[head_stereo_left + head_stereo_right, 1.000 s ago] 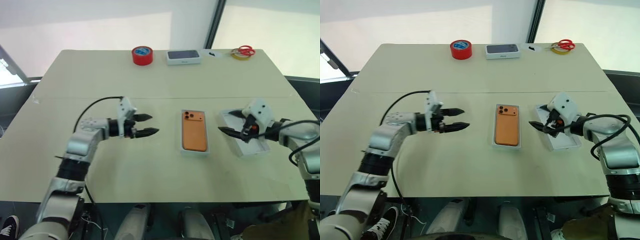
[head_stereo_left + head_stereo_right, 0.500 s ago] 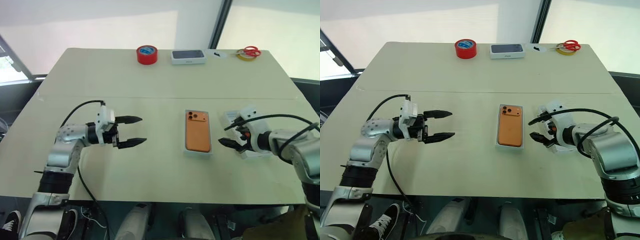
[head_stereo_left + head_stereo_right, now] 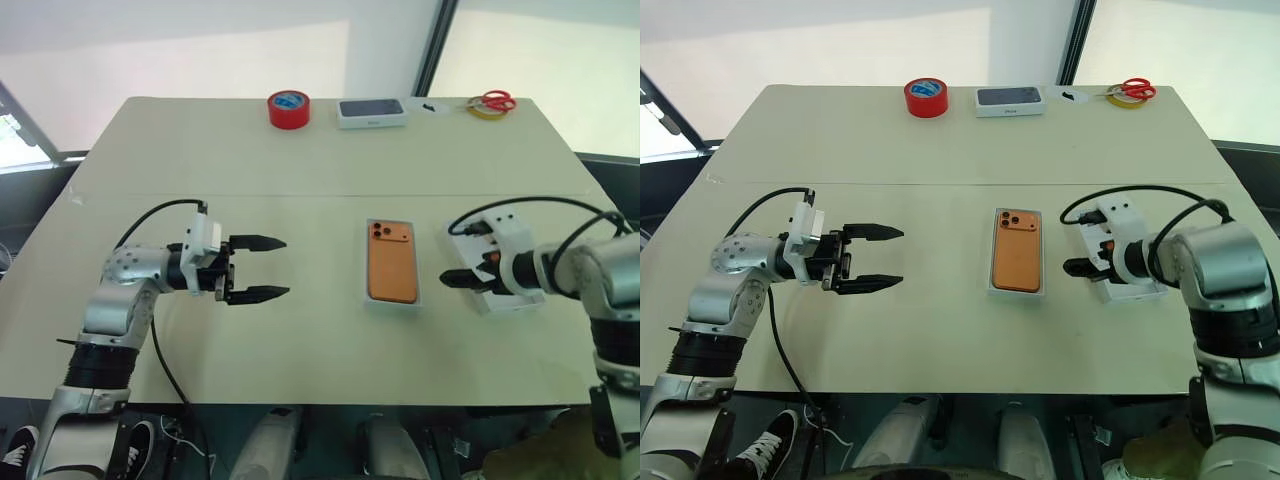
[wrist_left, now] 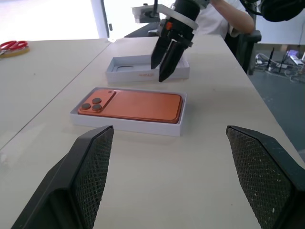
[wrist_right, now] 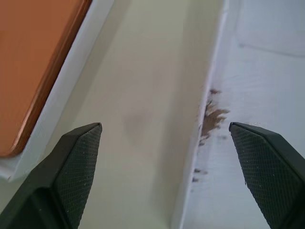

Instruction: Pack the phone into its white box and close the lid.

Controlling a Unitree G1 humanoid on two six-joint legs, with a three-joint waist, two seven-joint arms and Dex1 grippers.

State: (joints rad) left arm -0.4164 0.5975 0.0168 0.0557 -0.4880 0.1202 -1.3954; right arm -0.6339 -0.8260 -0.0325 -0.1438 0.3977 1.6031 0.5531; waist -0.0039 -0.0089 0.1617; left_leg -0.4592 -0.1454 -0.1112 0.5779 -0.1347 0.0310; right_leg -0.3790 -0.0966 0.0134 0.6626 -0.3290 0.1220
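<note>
Table (image 3: 300,150): pale beige top, spans most of the head-camera frame.

Left gripper (image 3: 256,268): left of centre in the frame, pointing toward the middle, fingers spread apart, nothing between them. Well apart from the box.

Right gripper (image 3: 1077,267): right of centre, tilted down over the near-left edge of the lid (image 3: 505,290). Fingers apart, grasping nothing; the right wrist view shows one finger over bare table and the other over the lid's pale inside. Whether a tip touches the lid's wall I cannot tell.

White box (image 3: 392,300): centre of frame, slightly right, lying flat on the table, uncovered.

Phone (image 3: 391,262): orange, lying back-up inside the white box, camera block at the far end, three dark lenses visible in the left wrist view.

Lid: open side up, just right of the white box, a strip of bare table between them.

Top edge of frame, left to right: red tape roll (image 3: 287,108), white box with dark top (image 3: 371,112), red-handled scissors (image 3: 489,101).
</note>
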